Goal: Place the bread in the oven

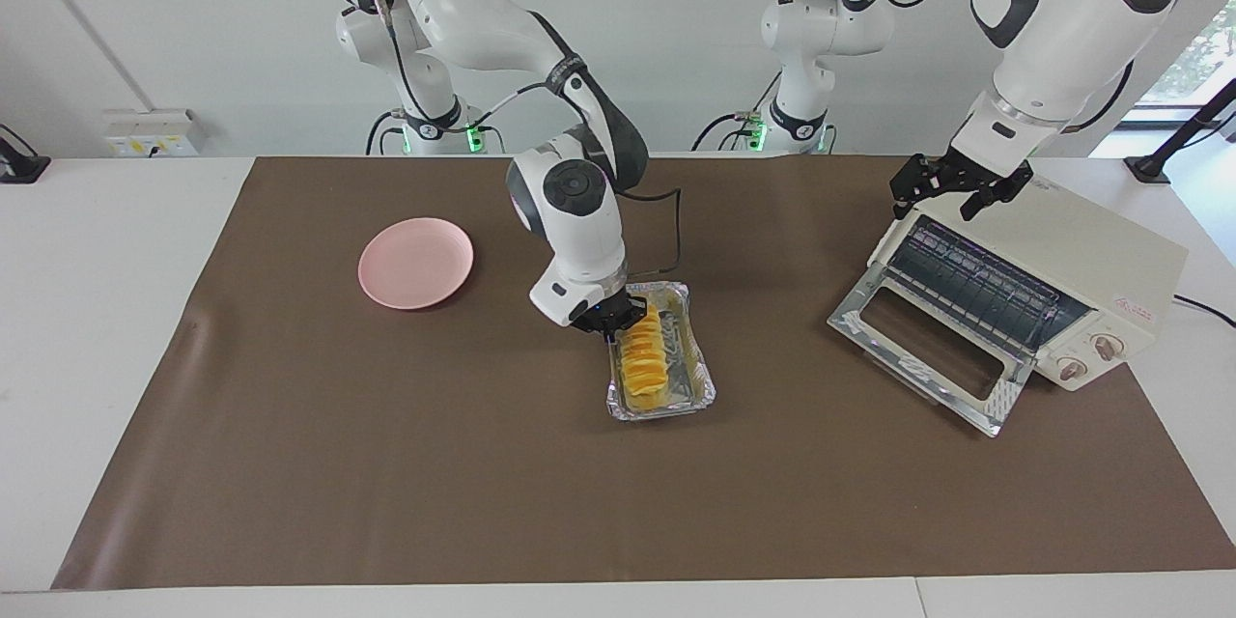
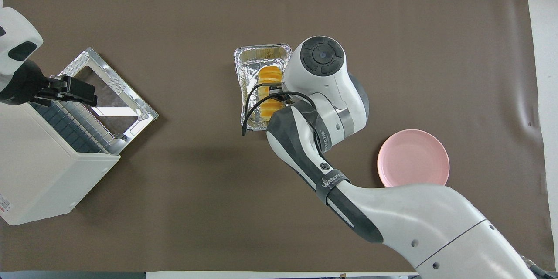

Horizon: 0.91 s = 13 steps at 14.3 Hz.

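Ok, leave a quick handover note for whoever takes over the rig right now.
Right gripper: shut on the rim of the foil tray, at its long side nearer the pink plate.
Left gripper: open, waiting at the top front edge of the oven.
Things: bread lies in the tray, mid-table; the oven sits at the left arm's end.
Done: oven door is down.
Left: get the bread into the oven.

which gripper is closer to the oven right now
Left. The left gripper hangs open over the oven's top front edge, above its open door. The right gripper is mid-table at the foil tray holding the bread.
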### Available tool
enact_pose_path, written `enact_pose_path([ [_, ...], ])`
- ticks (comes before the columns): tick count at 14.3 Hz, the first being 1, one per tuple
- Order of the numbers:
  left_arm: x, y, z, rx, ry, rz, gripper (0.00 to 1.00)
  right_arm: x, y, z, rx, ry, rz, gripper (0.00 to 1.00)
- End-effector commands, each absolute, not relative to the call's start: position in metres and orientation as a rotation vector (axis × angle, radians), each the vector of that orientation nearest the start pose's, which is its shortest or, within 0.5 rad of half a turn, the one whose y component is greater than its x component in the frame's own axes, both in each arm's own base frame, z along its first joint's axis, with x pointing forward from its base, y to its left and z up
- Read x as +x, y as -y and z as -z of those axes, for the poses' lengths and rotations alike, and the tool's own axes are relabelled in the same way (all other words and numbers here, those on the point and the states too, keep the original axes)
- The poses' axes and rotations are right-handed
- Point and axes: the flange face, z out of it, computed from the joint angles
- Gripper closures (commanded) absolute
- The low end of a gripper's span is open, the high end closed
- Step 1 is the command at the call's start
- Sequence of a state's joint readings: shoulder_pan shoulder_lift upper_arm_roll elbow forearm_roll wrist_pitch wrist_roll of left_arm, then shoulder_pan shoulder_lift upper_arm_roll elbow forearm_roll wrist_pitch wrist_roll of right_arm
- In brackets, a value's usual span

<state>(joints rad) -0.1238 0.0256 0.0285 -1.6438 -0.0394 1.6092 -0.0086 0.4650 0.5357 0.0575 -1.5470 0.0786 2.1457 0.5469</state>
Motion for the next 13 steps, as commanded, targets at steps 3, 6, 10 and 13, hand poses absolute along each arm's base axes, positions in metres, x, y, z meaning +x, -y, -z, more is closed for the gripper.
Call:
enact_pose_path([
  [3, 0.555, 0.056, -0.585, -3.186, -0.112, -0.083, 0.00, 0.614, -0.339, -0.334, -3.008, -0.193, 0.022, 1.00],
  [6, 0.555, 0.057, -0.585, -3.186, -0.115, -0.080, 0.00, 0.609, -0.346, -0.323, -3.007, -0.182, 0.025, 1.00],
  [10, 0.555, 0.057, -0.585, -3.186, -0.112, -0.080, 0.00, 0.608, -0.345, -0.324, -3.016, -0.179, 0.006, 0.23],
  [13, 0.555, 0.057, -0.585, -3.186, -0.112, -0.080, 0.00, 0.608, -0.342, -0.333, -3.045, -0.172, -0.045, 0.01],
])
